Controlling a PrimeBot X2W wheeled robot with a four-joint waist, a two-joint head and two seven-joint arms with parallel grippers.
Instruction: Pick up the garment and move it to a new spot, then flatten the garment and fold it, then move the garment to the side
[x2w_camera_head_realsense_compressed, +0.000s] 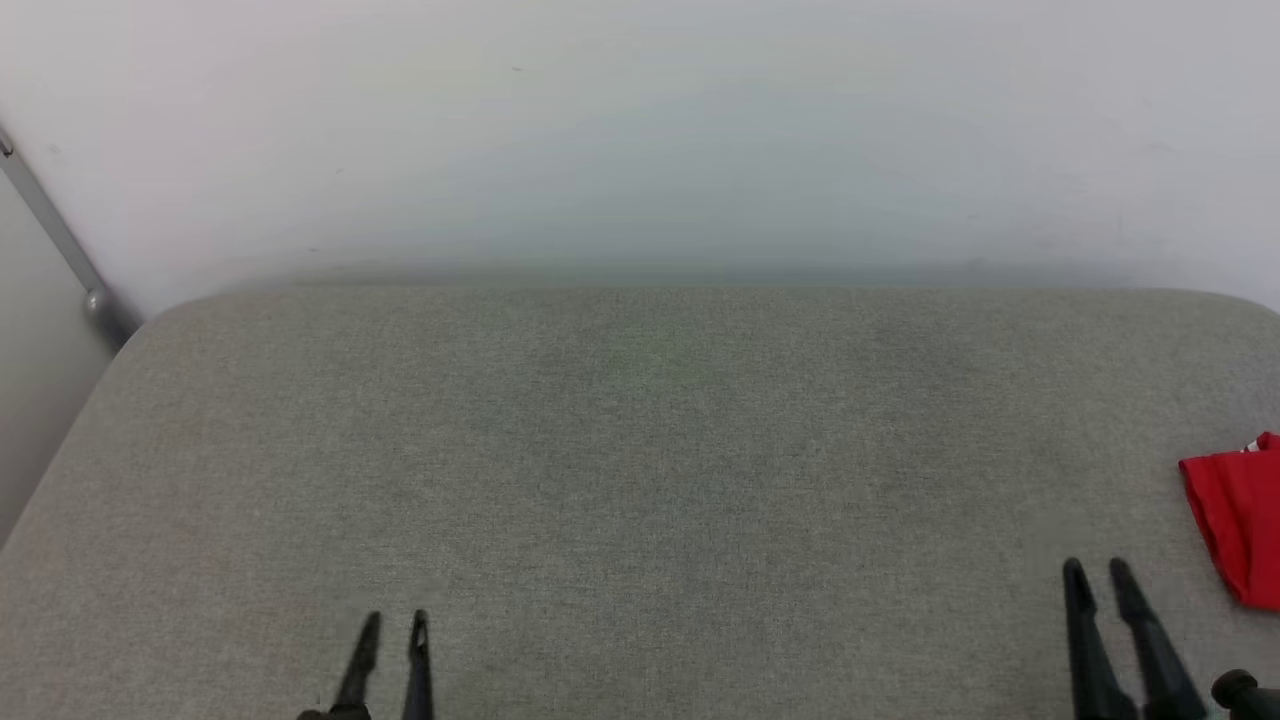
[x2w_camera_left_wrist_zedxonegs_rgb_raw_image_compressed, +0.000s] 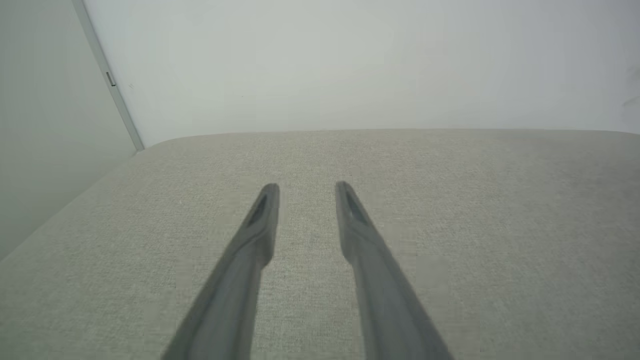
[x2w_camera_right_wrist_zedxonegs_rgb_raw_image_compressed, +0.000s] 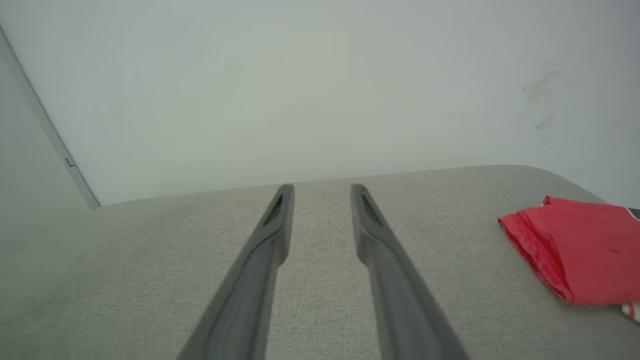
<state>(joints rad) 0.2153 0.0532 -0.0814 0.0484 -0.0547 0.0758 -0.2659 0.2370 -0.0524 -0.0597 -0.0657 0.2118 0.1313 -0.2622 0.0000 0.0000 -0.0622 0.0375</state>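
Left arm, right arm, perhaps hovering

I see soft, even, bright light, faint shadow below the plain white wall; the dark two-fingered left gripper blurs near the lens.

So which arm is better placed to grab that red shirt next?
The right, most likely. The red shirt lies at the far right of the grey surface, just beside the right pincer, which is open and empty. The left pincer, also open, sits well across the surface from it.
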